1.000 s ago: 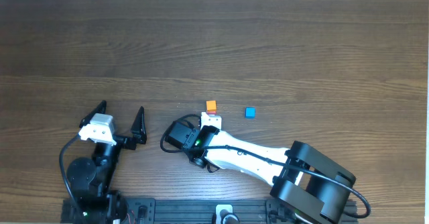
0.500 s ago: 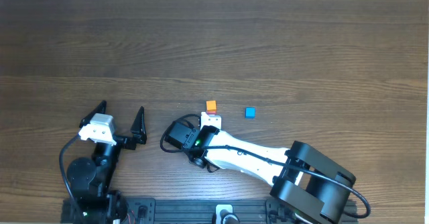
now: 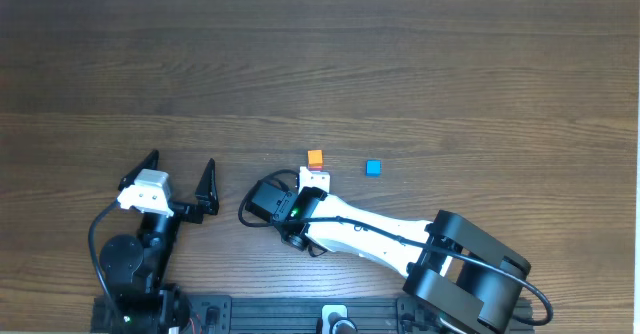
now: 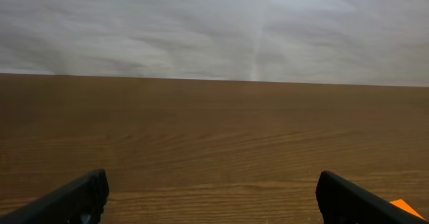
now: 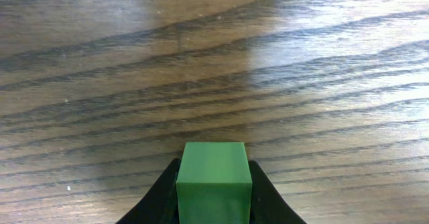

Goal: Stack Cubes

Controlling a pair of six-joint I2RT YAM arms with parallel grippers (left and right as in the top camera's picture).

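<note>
No stack yet: R gripper (image 5: pixel 214 187) clamps green cube (image 5: pixel 214 177) near orange cube (image 3: pixel 315 158). Blue cube (image 3: pixel 373 167) sits near orange, not touching. L gripper (image 3: pixel 180 176) spread wide, well off.

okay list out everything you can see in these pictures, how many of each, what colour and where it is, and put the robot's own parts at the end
table: one, brown wood, under everything.
orange cube: one, orange, on the table near the middle.
blue cube: one, blue, on the table, apart from the orange cube, on the right arm's side of it.
green cube: one, green, gripped between the right arm's jaws.
left arm: one, black and white, at the left; jaws open, holding nothing.
right arm: one, white and black, reaching in to the middle; jaws shut on the green cube.
</note>
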